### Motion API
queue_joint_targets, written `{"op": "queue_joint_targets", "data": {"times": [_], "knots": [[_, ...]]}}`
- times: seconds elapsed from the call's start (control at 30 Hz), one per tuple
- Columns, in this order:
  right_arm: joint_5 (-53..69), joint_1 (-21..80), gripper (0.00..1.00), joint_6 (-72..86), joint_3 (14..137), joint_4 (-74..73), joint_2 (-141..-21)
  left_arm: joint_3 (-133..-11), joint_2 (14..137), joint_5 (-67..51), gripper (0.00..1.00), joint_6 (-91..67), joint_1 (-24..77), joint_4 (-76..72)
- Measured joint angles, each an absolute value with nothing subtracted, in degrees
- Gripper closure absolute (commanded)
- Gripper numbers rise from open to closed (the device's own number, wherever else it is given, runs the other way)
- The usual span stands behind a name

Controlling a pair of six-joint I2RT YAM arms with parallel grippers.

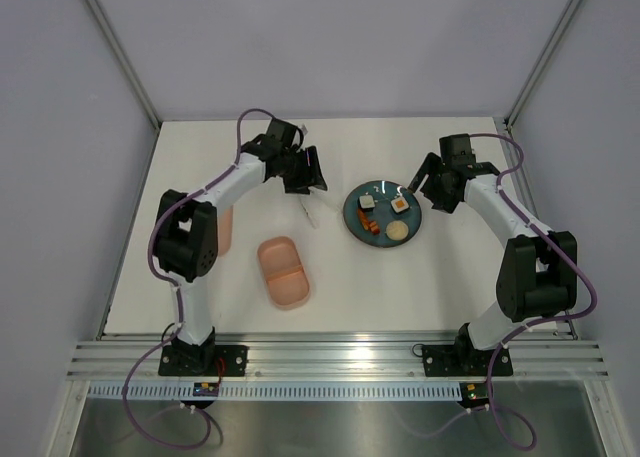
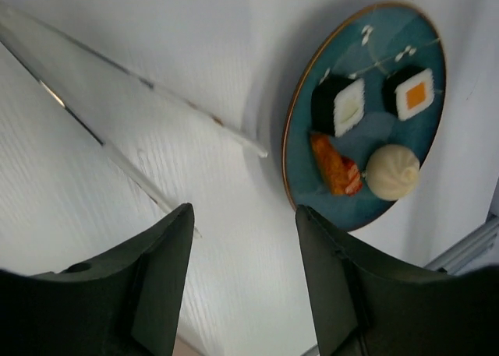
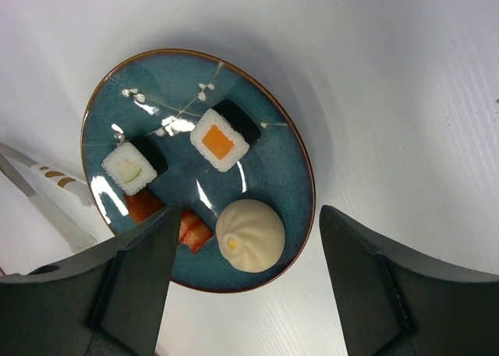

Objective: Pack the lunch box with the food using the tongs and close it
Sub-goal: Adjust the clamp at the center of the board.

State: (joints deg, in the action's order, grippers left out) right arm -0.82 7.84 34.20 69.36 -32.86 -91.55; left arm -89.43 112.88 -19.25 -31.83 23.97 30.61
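Observation:
The pink two-compartment lunch box (image 1: pixel 283 271) lies open and holds nothing, near the table's front centre. Its lid (image 1: pixel 226 231) sits to the left, partly hidden by the left arm. The tongs (image 1: pixel 310 213) lie flat on the table between my left gripper (image 1: pixel 311 177) and the teal plate (image 1: pixel 355 217). In the left wrist view the tongs (image 2: pixel 156 91) spread in a V ahead of my open, empty left gripper (image 2: pixel 242 209). The food is on the plate: two sushi rolls (image 3: pixel 220 140), a sausage piece (image 3: pixel 191 227) and a bun (image 3: pixel 261 243). My right gripper (image 3: pixel 249 210) hovers open over the plate's right side.
The plate (image 2: pixel 304 130) lies just right of the tongs' tips. White walls and metal frame posts (image 1: pixel 120 52) enclose the table on three sides. An aluminium rail (image 1: pixel 340 355) runs along the near edge by the arm bases.

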Motion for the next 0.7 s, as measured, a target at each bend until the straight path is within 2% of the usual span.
{"op": "queue_joint_targets", "data": {"times": [0.17, 0.37, 0.5, 0.7], "knots": [[-0.82, 7.84, 0.20, 34.20, 69.30, -32.88, -91.31, -101.01, 116.22, -15.68, 0.40, -28.14, 23.14, 32.23], [-0.82, 7.84, 0.20, 34.20, 68.95, -32.91, -90.37, -125.84, 134.52, -15.70, 0.38, -26.87, 22.48, 35.20], [-0.82, 7.84, 0.20, 34.20, 68.75, -33.01, -89.45, -127.66, 140.27, -15.79, 0.37, -27.33, 21.98, 38.04], [-0.82, 7.84, 0.20, 34.20, 68.42, -33.04, -88.55, -126.10, 141.60, -15.77, 0.35, -28.42, 20.91, 40.84]]}}
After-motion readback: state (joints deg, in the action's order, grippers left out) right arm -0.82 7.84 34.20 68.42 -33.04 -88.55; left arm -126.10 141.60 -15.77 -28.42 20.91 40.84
